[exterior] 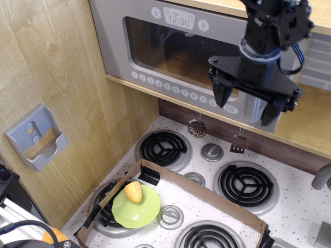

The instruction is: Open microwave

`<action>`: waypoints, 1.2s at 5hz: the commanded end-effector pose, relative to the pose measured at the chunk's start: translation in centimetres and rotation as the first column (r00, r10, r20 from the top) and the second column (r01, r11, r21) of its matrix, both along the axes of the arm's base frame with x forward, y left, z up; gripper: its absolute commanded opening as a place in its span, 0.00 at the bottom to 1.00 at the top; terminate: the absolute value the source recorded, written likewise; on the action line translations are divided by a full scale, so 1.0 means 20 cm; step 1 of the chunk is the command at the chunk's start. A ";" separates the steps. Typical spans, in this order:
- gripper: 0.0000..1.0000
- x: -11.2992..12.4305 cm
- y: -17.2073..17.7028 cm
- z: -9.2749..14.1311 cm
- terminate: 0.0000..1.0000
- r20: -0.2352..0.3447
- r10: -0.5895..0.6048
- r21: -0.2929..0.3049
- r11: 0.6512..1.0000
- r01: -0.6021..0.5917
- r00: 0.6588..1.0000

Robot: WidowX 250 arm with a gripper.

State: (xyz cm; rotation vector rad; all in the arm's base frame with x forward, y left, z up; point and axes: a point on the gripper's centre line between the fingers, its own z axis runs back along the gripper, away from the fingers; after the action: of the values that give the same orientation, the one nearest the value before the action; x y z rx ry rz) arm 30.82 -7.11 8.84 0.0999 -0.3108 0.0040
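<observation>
Green plate (135,208) holds corn (133,191); microwave (170,49) door shut.

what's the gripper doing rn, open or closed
Gripper: open, holding nothing, fingers spread in front of the microwave handle.
</observation>
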 end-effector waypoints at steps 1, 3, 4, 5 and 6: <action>1.00 0.12 0.08 0.06 0.00 0.039 -0.040 -0.008 0.999 0.041 0.998; 1.00 0.15 0.03 0.09 0.00 0.032 -0.036 -0.048 0.998 0.037 0.999; 1.00 0.16 0.00 0.09 0.00 0.036 -0.035 -0.048 0.998 0.037 0.999; 0.00 0.16 0.00 0.09 0.00 0.042 -0.033 -0.042 0.999 0.035 0.999; 0.00 0.14 0.00 0.07 0.00 0.038 -0.008 -0.050 0.999 0.010 0.999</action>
State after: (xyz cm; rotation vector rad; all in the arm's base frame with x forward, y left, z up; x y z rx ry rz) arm 33.30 -7.05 9.50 0.0526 -0.3183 0.0083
